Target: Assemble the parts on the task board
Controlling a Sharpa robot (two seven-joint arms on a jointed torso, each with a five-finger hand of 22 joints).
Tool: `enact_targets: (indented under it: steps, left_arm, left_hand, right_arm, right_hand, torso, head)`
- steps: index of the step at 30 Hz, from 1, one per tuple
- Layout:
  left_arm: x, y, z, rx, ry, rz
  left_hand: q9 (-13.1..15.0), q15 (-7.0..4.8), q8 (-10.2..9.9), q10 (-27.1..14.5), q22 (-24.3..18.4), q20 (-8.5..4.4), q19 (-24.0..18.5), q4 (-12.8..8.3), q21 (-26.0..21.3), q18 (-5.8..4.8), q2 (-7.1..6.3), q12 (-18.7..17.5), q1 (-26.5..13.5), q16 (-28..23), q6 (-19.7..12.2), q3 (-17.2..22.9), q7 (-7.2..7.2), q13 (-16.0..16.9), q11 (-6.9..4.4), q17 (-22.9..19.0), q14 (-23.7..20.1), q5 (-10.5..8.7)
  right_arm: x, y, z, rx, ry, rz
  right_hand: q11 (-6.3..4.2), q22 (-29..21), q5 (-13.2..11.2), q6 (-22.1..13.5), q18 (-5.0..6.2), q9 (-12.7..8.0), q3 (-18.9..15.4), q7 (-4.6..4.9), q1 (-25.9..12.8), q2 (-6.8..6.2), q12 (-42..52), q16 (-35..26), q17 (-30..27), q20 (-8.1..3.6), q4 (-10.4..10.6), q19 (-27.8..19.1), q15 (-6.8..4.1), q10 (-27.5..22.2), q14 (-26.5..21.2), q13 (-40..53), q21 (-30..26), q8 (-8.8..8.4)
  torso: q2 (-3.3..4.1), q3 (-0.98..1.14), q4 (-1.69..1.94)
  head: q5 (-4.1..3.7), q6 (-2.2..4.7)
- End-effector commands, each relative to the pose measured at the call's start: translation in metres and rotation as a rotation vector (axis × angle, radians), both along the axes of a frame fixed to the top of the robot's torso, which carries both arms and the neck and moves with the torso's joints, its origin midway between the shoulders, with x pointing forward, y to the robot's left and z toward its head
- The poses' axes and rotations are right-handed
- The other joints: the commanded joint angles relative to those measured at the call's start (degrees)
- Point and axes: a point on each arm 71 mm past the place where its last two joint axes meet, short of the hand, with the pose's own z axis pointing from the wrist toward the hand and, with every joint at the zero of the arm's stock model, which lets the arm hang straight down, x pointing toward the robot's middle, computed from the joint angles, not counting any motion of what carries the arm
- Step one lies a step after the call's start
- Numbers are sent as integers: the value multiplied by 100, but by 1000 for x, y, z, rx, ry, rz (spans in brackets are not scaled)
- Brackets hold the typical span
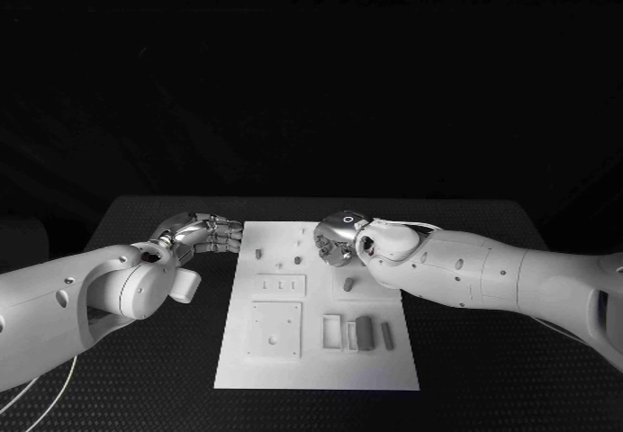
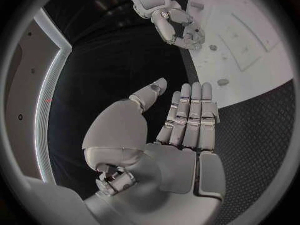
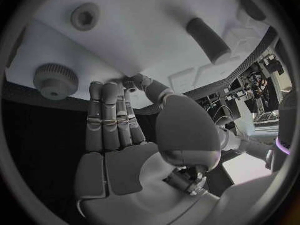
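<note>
Black table (image 1: 156, 378) with a finely textured mat top, lying under dim light. Beyond its far edge, darkness filling the room, no wall or floor discernible. A pale lit strip (image 2: 51, 85) curving along a dark panel, glowing off to one side.

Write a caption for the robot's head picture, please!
Two silver hands, left and right, hover open at the white task board's far end.
</note>
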Motion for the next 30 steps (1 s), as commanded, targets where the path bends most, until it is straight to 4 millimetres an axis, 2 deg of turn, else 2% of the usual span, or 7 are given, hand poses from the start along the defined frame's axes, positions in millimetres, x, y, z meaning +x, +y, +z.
enact_targets:
  steps: [1,7,13,19,30]
  left_arm:
    - [0,-3,1,-6,-7,-18]
    - [0,-2,1,-5,-7,-16]
    - [0,-3,1,-5,-7,-17]
    - [0,-3,1,-5,-8,-16]
    - [0,-2,1,-3,-9,-15]
  left_hand:
    - [-4,7,-30,-34,8,-6,44,1,-19,65,-25,-22,3,-30,-1,-21,-5,9,24,9,20,-19]
    - [-3,7,-29,-33,8,-5,44,1,-21,64,-23,-23,3,-32,3,-21,-8,11,24,11,21,-19]
    - [-2,7,-29,-34,8,-6,45,0,-22,64,-23,-25,5,-34,4,-21,-9,12,24,13,21,-19]
    - [-2,7,-29,-37,9,-6,45,-2,-24,65,-24,-28,7,-36,5,-20,-9,13,25,16,22,-19]
    - [-2,7,-30,-40,10,-7,46,-6,-27,65,-25,-33,12,-41,5,-19,-7,15,27,20,23,-18]
  right_arm:
    - [-2,2,-5,-31,39,11]
    - [-1,2,-6,-41,39,11]
    - [-2,4,-4,-31,22,13]
    - [-2,7,-2,-4,0,10]
    - [0,6,7,42,-73,-43]
  right_hand:
    - [-21,137,-22,83,88,12,-11,-14,0,84,39,59,15,-34,-53,11,-63,70,10,19,45,32]
    - [-95,140,-21,282,88,47,18,-90,27,352,99,204,76,-73,-176,50,-130,254,67,78,181,97]
    - [-169,142,-20,445,88,82,37,-149,83,568,148,374,176,-128,-234,104,-203,420,130,129,331,147]
    - [-215,141,-19,540,88,102,22,-186,92,572,162,537,279,-166,-240,116,-249,519,145,165,466,160]
    - [-252,140,-19,622,88,121,20,-216,113,522,172,659,338,-209,-242,154,-286,604,176,199,602,169]
  torso:
    - [-1,-5,3]
    - [0,-8,-1]
    - [1,-7,0]
    - [-1,-10,4]
    - [-1,-10,2]
  head:
    - [-7,-11]
    - [-7,-19]
    - [-11,-22]
    - [-8,-13]
    - [11,43]
